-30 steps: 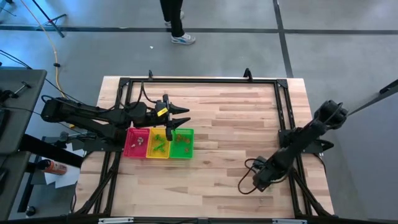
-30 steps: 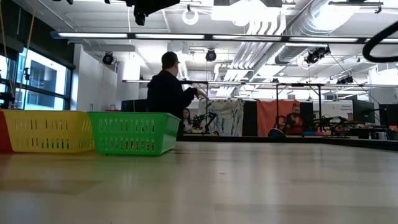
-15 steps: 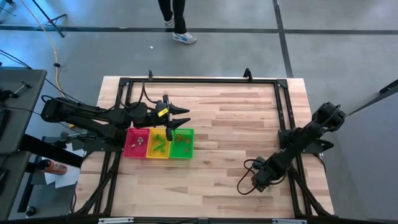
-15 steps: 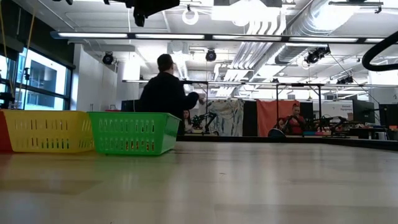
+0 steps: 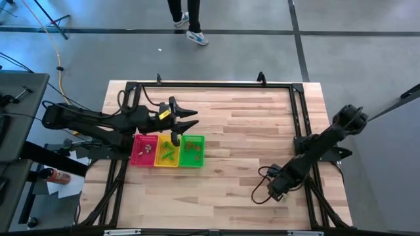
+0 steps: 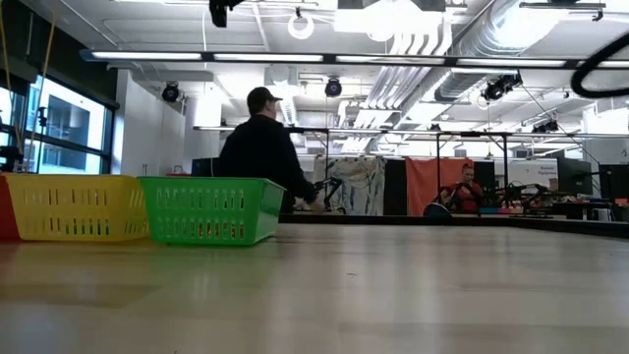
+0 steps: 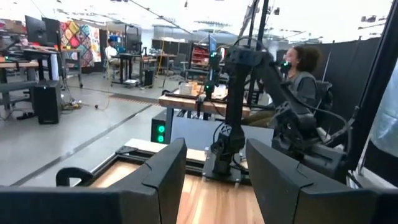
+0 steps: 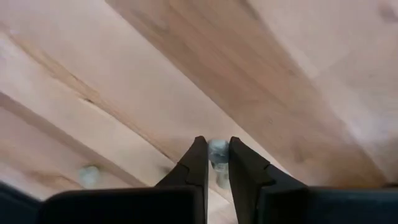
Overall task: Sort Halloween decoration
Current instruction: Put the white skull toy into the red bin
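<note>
Red (image 5: 144, 150), yellow (image 5: 167, 151) and green (image 5: 191, 150) trays stand side by side left of the table's middle, with tiny Halloween trinkets lying inside them. My left gripper (image 5: 191, 118) hovers open just beyond the trays, and nothing shows between its fingers (image 7: 214, 180). Near the table's right front, my right gripper (image 5: 274, 189) points steeply down at the wood, shut on a pale grey trinket (image 8: 217, 149). Another pale trinket (image 8: 89, 176) lies loose on the wood nearby. My right gripper pinches the pale grey trinket (image 8: 217, 147) between its two fingertips. The fingers come from above, pointing steeply down. The trinket is at the table's surface; whether it still rests on the wood, I cannot tell.
A black metal frame (image 5: 298, 111) borders the table. A black cable loop (image 5: 258, 192) lies by my right gripper. In the low view the green tray (image 6: 211, 209) and yellow tray (image 6: 74, 206) stand at the left. People are in the room behind, and one walks past the far edge (image 5: 187, 19).
My left gripper has tipped up a little over the trays and now shows only at the very top of the low view. The people beyond the table have moved.
</note>
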